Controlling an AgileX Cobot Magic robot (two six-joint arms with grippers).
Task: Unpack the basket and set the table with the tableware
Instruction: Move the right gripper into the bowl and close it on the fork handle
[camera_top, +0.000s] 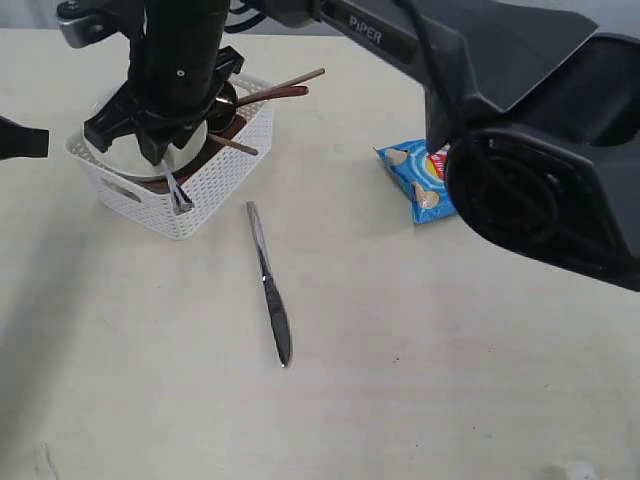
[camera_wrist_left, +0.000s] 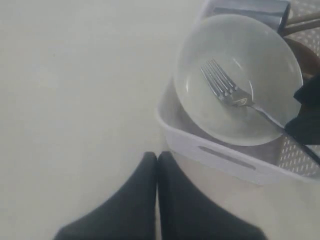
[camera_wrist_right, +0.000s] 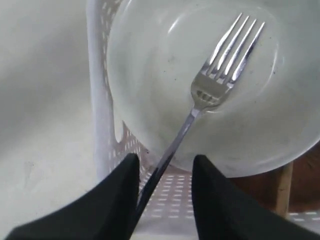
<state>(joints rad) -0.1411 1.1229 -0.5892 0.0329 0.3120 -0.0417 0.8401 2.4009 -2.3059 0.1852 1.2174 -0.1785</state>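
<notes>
The steel fork (camera_wrist_right: 215, 85) lies in the cream round bowl (camera_wrist_right: 150, 75) inside the white perforated plastic basket (camera_top: 215, 195), at 10 o'clock on the cream-beige table (camera_top: 420, 380). Its tines rest in the bowl, and its handle end points toward the basket's 6 o'clock wall. The right gripper (camera_wrist_right: 166, 160) has its fingers apart, straddling the handle. The left gripper (camera_wrist_left: 157, 156) has its fingers pressed together, beside the basket. The steel knife (camera_top: 270, 290) lies on the table with its long axis running from 12 to 5 o'clock.
</notes>
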